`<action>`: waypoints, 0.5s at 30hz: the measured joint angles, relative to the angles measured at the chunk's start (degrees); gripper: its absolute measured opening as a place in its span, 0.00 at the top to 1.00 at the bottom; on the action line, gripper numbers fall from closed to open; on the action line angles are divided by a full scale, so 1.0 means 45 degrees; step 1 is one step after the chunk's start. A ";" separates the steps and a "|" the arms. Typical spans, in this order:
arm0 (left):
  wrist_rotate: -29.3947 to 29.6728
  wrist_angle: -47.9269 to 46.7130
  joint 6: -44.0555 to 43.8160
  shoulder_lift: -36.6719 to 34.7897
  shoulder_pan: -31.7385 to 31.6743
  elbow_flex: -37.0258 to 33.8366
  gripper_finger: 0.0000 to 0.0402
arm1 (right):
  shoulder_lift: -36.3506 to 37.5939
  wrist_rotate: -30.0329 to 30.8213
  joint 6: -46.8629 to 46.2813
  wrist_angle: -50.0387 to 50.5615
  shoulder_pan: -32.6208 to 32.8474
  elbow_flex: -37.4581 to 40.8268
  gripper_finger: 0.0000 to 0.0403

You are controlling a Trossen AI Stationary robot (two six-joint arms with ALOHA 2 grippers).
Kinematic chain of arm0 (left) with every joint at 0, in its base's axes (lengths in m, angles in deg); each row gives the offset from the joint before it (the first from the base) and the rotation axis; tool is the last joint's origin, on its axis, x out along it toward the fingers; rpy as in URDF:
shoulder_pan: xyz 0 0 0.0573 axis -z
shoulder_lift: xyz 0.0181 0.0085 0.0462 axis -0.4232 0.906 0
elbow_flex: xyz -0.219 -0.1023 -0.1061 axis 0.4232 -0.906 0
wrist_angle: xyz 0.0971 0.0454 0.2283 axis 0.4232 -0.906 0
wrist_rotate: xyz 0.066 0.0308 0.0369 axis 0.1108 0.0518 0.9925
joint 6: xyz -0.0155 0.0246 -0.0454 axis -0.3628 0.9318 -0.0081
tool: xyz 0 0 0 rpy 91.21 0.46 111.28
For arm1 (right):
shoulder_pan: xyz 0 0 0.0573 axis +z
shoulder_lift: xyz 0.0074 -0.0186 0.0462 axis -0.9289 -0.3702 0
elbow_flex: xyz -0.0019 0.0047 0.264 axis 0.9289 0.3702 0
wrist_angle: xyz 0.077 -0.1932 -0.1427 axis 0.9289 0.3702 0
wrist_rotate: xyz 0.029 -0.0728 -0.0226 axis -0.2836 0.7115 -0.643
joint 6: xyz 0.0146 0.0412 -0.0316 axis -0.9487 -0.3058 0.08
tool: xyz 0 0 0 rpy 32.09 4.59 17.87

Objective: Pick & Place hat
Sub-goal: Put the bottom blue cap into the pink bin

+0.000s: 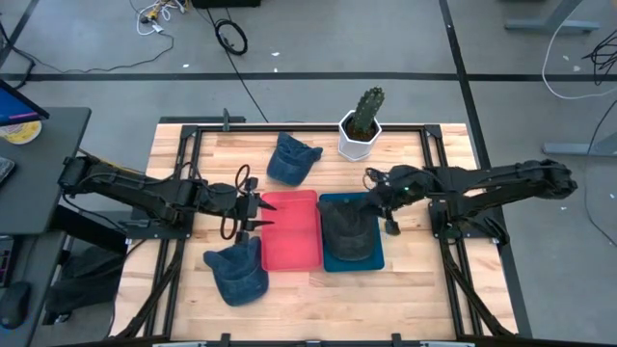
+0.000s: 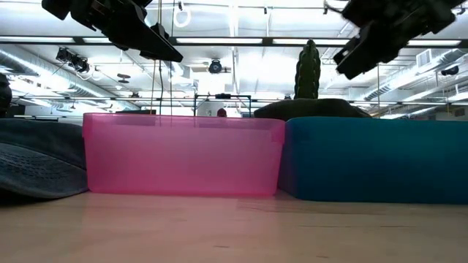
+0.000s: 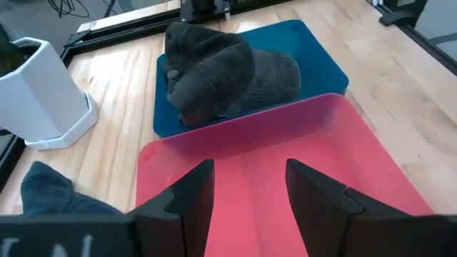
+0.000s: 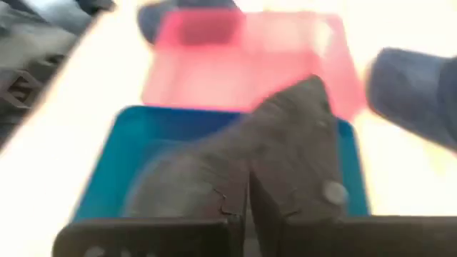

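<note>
A dark grey hat (image 1: 347,229) lies in the blue tray (image 1: 376,262), its crown rising above the tray's rim (image 2: 314,108). My right gripper (image 1: 378,198) hangs shut above the tray's far right corner, clear of the hat (image 4: 285,150), with nothing between its fingers (image 4: 235,214). My left gripper (image 1: 258,210) stands open over the left side of the pink tray (image 1: 294,246) and holds nothing (image 3: 246,200). Two blue denim hats rest on the table: one (image 1: 292,159) beyond the pink tray, one (image 1: 239,272) at its near left corner.
A cactus in a white pot (image 1: 359,135) stands at the far edge, behind the blue tray. The pink and blue trays sit side by side at the table's middle. Bare wood shows along the near edge and at the right of the blue tray.
</note>
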 joint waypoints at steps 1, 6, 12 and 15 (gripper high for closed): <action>0.0000 0.0027 -0.0020 0.0000 0.0002 0.0002 0.56 | 0.0382 -0.0083 -0.0003 -0.0227 0.0003 0.0268 0.95; -0.0002 0.0024 -0.0115 0.0000 0.0005 0.0005 0.56 | 0.2401 0.0497 -0.0334 -0.1082 -0.0026 0.1677 0.95; 0.0000 0.0255 -0.0115 0.0005 0.0000 0.0005 0.56 | 0.4819 0.0525 -0.0239 -0.2263 -0.0026 0.3212 0.95; -0.0001 0.0250 -0.0071 0.0015 0.0002 0.0005 0.56 | 0.5984 0.0525 -0.0201 -0.3082 -0.0026 0.3952 0.95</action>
